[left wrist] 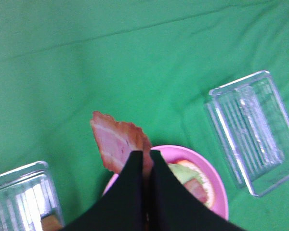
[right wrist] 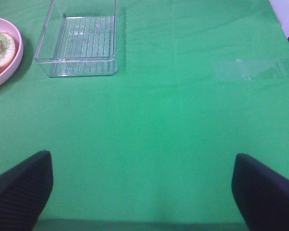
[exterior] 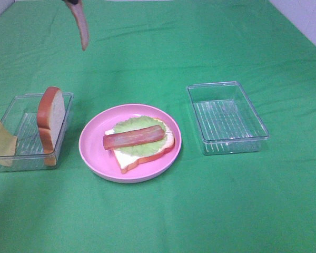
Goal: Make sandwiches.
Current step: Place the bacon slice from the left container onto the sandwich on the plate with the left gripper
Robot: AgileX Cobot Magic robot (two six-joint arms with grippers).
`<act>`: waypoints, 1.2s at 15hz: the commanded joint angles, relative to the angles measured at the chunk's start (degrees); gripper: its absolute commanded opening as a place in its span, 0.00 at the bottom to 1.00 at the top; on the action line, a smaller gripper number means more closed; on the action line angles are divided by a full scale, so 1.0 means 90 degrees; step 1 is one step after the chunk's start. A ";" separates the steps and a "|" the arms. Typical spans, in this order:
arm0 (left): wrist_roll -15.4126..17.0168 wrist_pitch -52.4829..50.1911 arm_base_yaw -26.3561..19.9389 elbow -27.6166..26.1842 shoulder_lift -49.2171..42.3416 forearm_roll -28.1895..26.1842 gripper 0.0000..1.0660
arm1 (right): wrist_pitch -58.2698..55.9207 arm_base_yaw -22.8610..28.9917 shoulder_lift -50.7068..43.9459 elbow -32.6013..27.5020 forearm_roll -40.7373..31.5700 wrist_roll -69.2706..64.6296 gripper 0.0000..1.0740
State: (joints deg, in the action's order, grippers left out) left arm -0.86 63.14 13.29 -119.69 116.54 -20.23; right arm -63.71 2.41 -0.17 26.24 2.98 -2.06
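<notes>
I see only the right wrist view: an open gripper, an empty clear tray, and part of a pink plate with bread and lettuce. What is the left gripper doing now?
Observer: The left gripper is shut on a bacon strip, which hangs in the air above the cloth.
Operator: Is any bacon placed already?
Observer: Yes, a second bacon strip lies across the lettuce on the pink plate; there is no top slice yet.
Operator: What is left to pick?
Observer: An upright bread slice stands in the left tray, with a cheese square at its left end.
</notes>
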 commanded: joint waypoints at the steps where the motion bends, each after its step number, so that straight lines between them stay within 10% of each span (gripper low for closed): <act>1: -0.0108 -0.0025 0.0598 -0.0045 -0.0019 -0.0261 0.00 | 0.0070 -0.0045 -0.0210 -0.0019 -0.0006 0.0045 0.90; 5: -0.0668 0.0350 0.1572 -0.0057 0.0363 -0.0528 0.00 | 0.0070 -0.0045 -0.0210 -0.0019 -0.0006 0.0045 0.90; 14: -0.0999 0.1388 0.1757 0.0038 0.1261 -0.1292 0.00 | 0.0070 -0.0045 -0.0210 -0.0019 -0.0006 0.0045 0.90; 18: -0.0980 0.1388 0.1757 0.0961 0.1267 -0.1190 0.00 | 0.0070 -0.0045 -0.0210 -0.0019 -0.0013 0.0045 0.90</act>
State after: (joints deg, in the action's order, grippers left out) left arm -9.68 69.73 28.76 -111.50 127.88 -30.54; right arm -63.71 2.41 -0.17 26.24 2.98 -2.06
